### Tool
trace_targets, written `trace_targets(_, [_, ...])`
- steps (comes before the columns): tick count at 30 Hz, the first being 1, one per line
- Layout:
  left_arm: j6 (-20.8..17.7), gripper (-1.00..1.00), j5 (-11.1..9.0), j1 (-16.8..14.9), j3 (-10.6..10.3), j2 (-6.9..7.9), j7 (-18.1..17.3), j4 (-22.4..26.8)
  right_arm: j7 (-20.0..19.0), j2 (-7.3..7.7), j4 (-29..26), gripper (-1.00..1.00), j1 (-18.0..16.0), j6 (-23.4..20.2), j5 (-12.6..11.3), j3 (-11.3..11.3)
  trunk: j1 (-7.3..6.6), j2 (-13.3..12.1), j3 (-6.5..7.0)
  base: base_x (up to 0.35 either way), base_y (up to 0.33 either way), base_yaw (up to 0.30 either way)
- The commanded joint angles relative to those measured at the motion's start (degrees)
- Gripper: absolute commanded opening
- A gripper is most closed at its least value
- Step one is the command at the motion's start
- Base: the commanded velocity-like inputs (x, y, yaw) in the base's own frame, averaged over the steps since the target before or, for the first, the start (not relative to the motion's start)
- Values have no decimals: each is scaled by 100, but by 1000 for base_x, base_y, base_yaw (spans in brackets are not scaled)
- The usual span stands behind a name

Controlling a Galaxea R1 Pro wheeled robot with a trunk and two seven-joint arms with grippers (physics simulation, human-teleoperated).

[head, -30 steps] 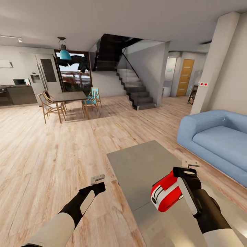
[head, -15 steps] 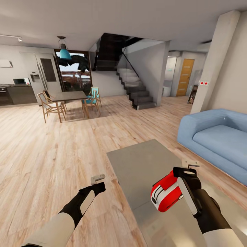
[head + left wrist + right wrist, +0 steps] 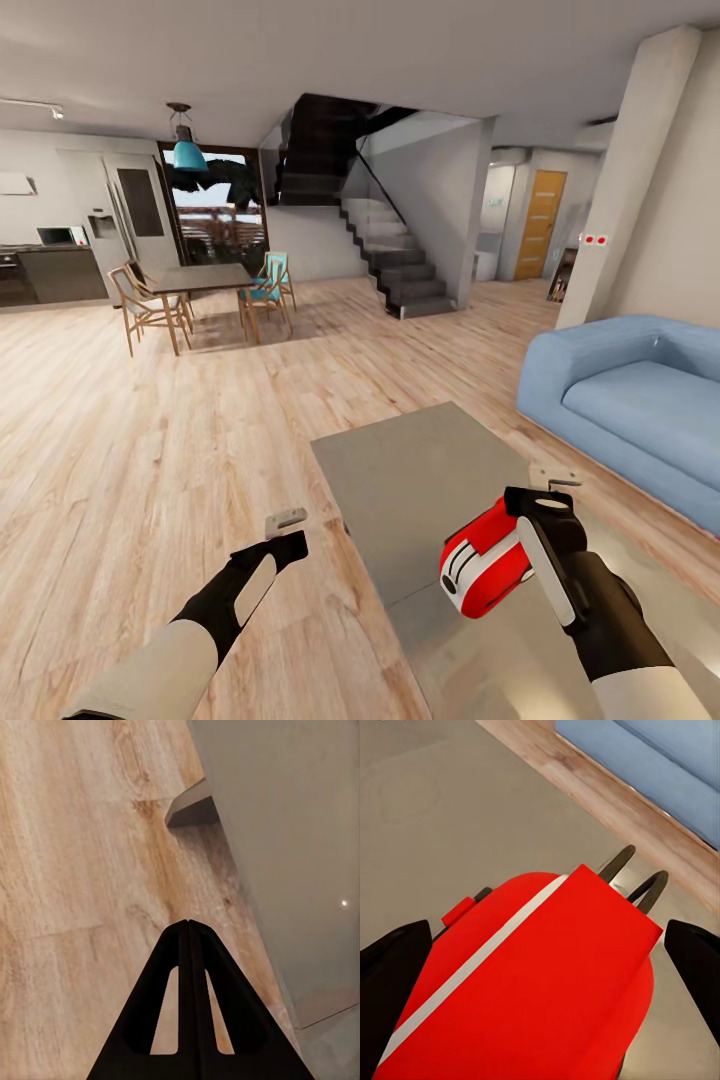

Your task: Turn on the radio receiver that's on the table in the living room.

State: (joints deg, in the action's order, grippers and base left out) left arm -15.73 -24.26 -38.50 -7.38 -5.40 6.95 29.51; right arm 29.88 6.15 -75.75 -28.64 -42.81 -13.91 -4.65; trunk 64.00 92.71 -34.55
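Over on the left, the left gripper (image 3: 287, 521) hangs above the wood floor (image 3: 150, 450), just off the bench's near-left edge, and it hasn't budged across the last second. Its wrist camera shows the two dark fingers (image 3: 189, 937) pressed together to a single point, holding nothing, with floorboards and the bench's grey edge beneath.

Moving to centre, the bench (image 3: 410, 470) stretches away, a flat grey top. The one thing that has changed is small: the whole head picture has drifted a shade, the sofa (image 3: 640, 400) sitting slightly higher against the frame than it did a second back. That reads as the camera shifting, not the furniture.

Now to the right, and here's the action. The radio receiver (image 3: 485, 560), glossy red with its white end panel facing the robot, is up against the right gripper (image 3: 545, 500) over the bench's near half. It sits exactly where it was half a second ago. From the right wrist camera the red body (image 3: 547, 982) lies between the two dark fingers (image 3: 694, 945), which stand spread to either side of it; whether they are truly pinching it I cannot tell. Nor can I tell whether it rests on the bench or is lifted off it.

My read: the arms are at a standstill with the radio in reach, so the switching step is at hand, and no sign yet shows it done.
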Motion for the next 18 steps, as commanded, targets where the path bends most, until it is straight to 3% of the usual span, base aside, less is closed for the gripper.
trace_targets(1, [0, -100, 0, 0, 0, 0, 0, 1, 0, 0, -1, -100, -1, 0, 20, -1, 0, 0, 0, 0, 0, 0])
trace_targets(6, [0, -100, 0, 0, 0, -2, -1, 1, 0, 0, -1, -100, -1, 0, 20, -1, 0, 0, 0, 0, 0, 0])
trace_targets(18, [0, -100, 0, 0, 0, 4, -1, 2, 0, 0, -1, -100, -1, 0, 20, -1, 263, 481, -215, 0, 0, 0])
